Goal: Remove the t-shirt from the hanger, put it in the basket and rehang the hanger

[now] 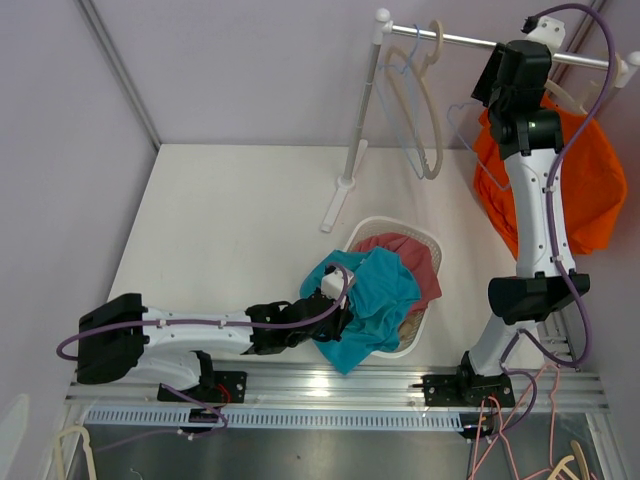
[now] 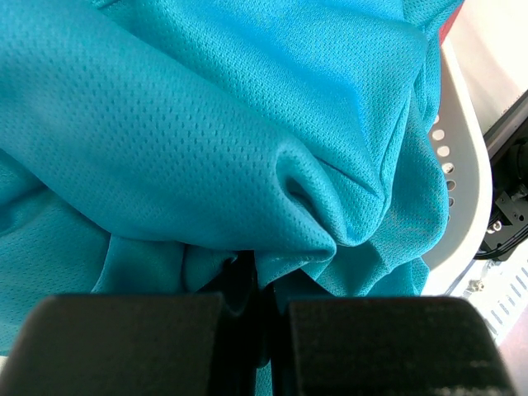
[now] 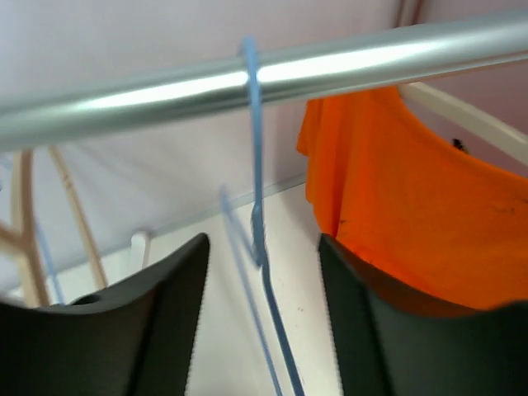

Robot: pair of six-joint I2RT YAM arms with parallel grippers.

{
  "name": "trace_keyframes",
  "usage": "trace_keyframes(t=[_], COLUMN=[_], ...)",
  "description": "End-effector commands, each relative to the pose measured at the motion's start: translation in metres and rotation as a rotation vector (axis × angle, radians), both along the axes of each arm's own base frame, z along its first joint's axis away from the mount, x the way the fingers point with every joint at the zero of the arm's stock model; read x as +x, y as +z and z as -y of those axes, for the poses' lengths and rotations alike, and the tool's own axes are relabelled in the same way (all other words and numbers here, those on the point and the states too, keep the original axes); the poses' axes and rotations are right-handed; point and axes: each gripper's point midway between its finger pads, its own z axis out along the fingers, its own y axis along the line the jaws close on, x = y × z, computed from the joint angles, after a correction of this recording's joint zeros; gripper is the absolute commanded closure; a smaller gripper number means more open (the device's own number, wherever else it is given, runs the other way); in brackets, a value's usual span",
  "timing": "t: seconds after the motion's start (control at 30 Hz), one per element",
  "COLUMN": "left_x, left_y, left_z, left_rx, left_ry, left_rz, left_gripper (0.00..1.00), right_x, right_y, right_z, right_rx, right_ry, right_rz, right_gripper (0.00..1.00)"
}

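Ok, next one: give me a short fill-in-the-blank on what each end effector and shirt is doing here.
1. The teal t-shirt is pinched by the shut ____ end effector.
2. The hanging shirt on the rail is ____.
3. The hanger wire between the open jaws of the right end effector is ____.
Missing words: left; orange; blue.

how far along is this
Done: the teal mesh t-shirt lies over the white perforated basket, off any hanger. In hand: left gripper pinches it; right gripper stands open around the bare blue wire hanger. Left: the orange t-shirt hangs on the metal rail.
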Motion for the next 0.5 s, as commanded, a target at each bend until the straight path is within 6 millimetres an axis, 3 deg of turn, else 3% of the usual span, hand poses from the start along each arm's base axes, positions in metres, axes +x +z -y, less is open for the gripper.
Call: trace_keyframes(t=[0.0,0.03,0.13,0.3,0.47], left_x=[-0.001,-0.001,-0.001,-0.002,-0.001], left_y=[0.010,0.011,0.011,0.011,0.013], left_z=[0.003,0.003,0.004,0.003,0.000], left_rx=[-0.026,-0.030,-0.034,-0.035,-0.033], left_ry=[-0.011,-0.010,-0.012,-0.010,-0.006], left_rz=[0.018,0.018,0.016,0.016,0.024], left_gripper=[0.97,0.97,0.97,0.98,0.98], right_x=[-0.016,-0.017,-0.025,-0.043,-0.075], right_y=[0.000,0.001,0.006,0.017,0.037], right_z=[-0.027,-0.030,-0.034,-0.040,-0.009], right_rx=[0.051,0.055,0.068,0.090,0.066], right_ry=[0.146,0.164,0.202,0.251,0.138], right_rz=[-0.037,-0.038,-0.037,-0.032,0.000], right_gripper=[0.36,0.27,0.19,0.17,0.14])
